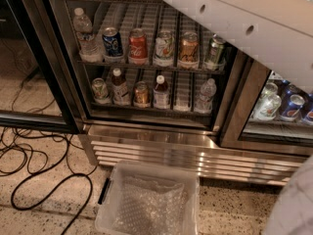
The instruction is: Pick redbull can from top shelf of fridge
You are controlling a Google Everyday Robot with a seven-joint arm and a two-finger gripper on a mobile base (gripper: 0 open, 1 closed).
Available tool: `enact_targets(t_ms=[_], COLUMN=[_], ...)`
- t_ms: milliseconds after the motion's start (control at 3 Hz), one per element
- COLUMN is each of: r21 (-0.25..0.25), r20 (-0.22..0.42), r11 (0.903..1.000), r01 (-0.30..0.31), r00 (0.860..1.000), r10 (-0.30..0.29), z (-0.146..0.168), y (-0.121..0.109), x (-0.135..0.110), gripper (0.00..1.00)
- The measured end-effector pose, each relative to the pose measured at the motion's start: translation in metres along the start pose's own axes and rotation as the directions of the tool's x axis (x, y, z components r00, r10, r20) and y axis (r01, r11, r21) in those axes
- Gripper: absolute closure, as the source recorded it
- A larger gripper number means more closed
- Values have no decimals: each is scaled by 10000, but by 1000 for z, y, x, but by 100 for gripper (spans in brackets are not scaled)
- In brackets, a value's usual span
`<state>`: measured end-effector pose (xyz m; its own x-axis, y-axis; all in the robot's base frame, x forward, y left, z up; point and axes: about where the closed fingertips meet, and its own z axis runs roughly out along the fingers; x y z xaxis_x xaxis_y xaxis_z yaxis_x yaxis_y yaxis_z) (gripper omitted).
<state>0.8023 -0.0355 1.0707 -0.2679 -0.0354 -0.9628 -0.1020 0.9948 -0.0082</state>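
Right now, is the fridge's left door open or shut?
Open: the left door stands angled outward, leaving the fridge racks exposed. The end effector is out of view.
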Motion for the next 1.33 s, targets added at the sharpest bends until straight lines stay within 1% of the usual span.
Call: enact_targets(t_ms=[333,667,1000,1333], r21=[-42,78,105,106], r20=[62,380,390,390], r11=[10000,9999,9997,9997], r01=[72,146,203,204], r00=[10000,9992,9990,9990], r10=[-72,-149,-207,-208], z=[2,15,22,22], y=[1,-2,-2,-2], x=[-1,-10,-8,-8], gripper=[31,33,31,29])
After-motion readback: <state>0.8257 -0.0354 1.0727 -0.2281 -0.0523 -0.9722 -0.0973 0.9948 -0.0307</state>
